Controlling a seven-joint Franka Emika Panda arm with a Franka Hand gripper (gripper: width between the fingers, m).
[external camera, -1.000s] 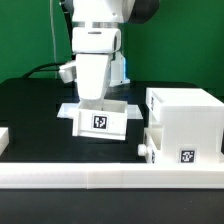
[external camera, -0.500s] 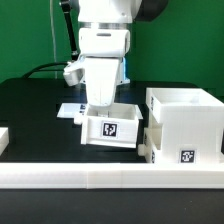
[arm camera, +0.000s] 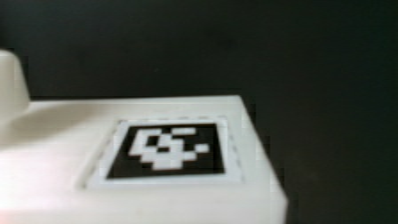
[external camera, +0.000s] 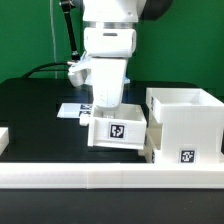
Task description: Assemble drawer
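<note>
Your gripper [external camera: 107, 107] holds a tray [external camera: 118, 132] just beside the case [external camera: 185, 125], on the exterior view's left; the fingers seem clamped on its back wall, though they're hidden. Keep it level and line it up with the case's opening.

Flat green wall [external camera: 30, 35] filling the backdrop behind the tool. Black tabletop [external camera: 35, 110] spreading beneath it. Long low white rail [external camera: 100, 178] running along the table's front edge. Dark cable [external camera: 68, 35] hanging by the wall. Even, soft lighting.
</note>
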